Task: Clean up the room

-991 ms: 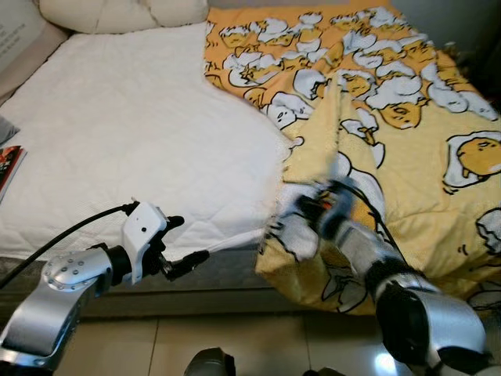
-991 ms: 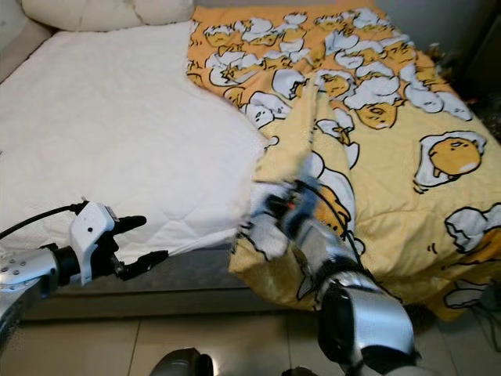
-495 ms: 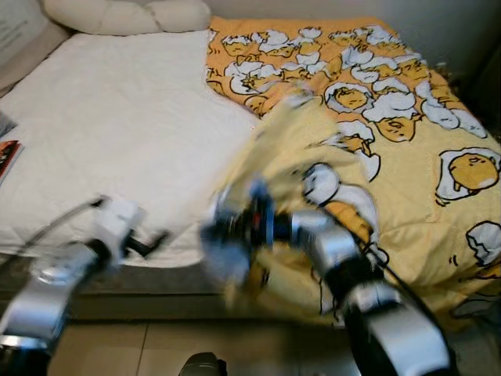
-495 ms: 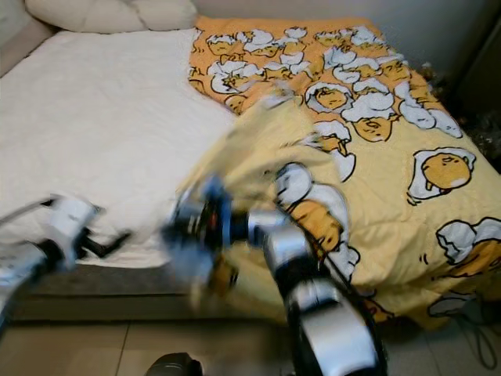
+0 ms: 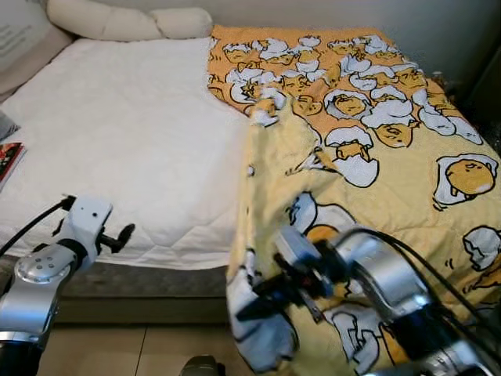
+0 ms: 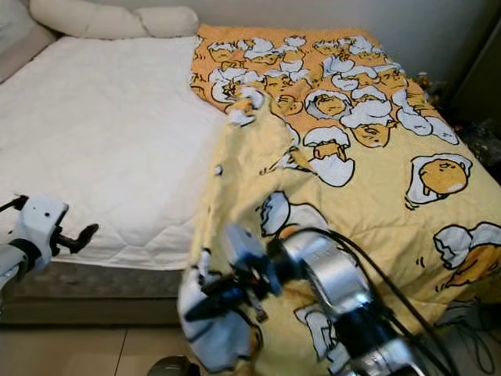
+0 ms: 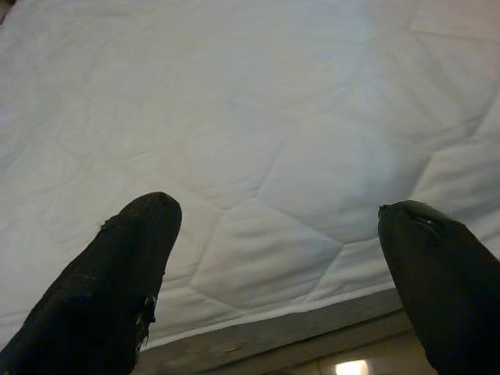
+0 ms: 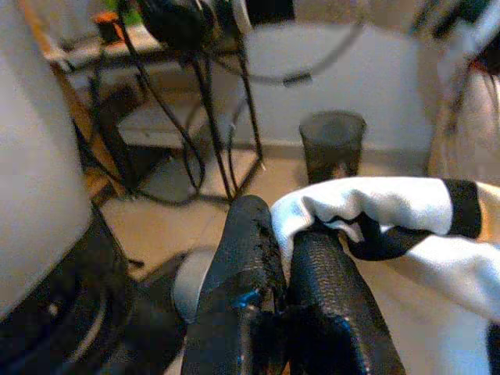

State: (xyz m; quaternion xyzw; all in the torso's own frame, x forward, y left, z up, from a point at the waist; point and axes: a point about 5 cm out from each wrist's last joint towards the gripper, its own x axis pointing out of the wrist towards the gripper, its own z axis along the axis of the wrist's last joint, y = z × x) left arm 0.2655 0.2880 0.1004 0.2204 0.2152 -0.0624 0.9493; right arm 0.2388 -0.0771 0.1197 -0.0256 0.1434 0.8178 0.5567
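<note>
Room: bed (image 5: 125, 149), white mattress bare on the left side.
Left gripper (image 5: 117, 235): fingers apart, holding nothing, at the mattress edge.
Blanket (image 5: 376, 149): yellow, covering the right half, corner hanging over the foot.
Right gripper (image 5: 262, 301): nearer, fingers closed on that corner.

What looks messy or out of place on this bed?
The yellow blanket covers only one side, leaving the white mattress bare. Its corner hangs off the foot of the bed, pinched in the right claw.

One yellow egg-print blanket (image 5: 391, 157), one white mattress (image 5: 125, 133), two pillows (image 5: 133, 19), two end effectors (image 5: 258, 301)
</note>
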